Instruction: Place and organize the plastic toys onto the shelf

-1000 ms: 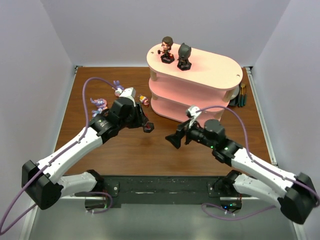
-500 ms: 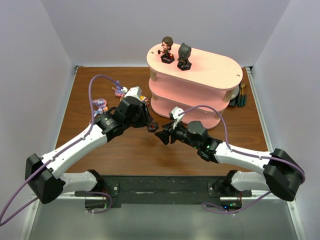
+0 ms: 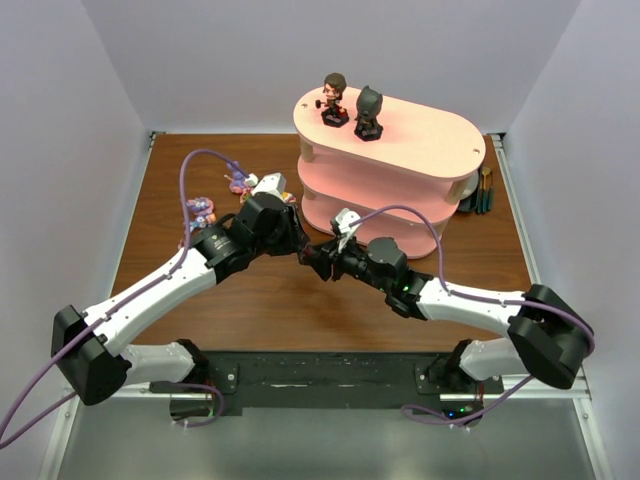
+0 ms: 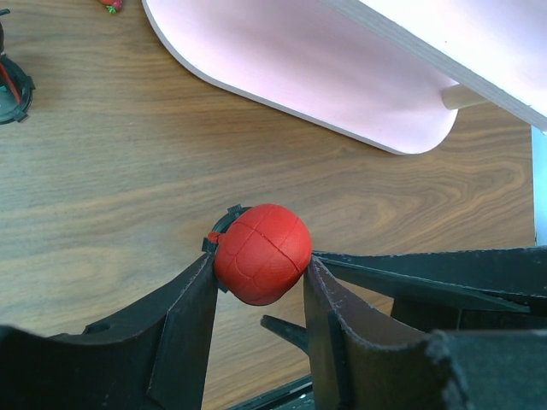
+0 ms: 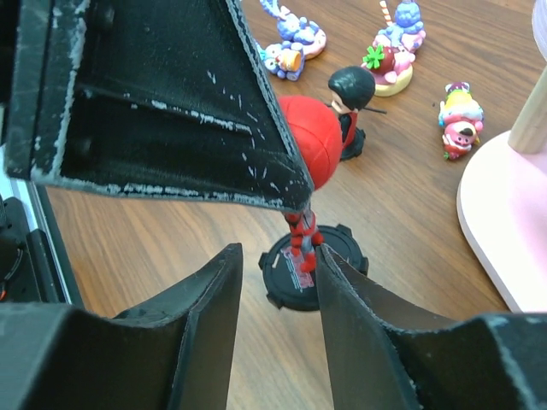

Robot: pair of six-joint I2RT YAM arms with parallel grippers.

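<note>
Wood table (image 4: 102, 171), left hand (image 4: 258, 266) gripping red-masked figurine (image 4: 261, 248), right hand (image 5: 279, 254) open astride it.

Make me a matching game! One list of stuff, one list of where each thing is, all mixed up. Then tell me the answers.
Things:
1. brown-haired toy
2. red-masked toy
3. black-haired toy
4. pens

Places:
A. on the table by a purple-blue creature
B. head squeezed in the left claw
C. lying by the right end of the shelf
D. standing on the shelf's top board

Pairs: 1-D, 2-B, 3-A, 4-C
</note>
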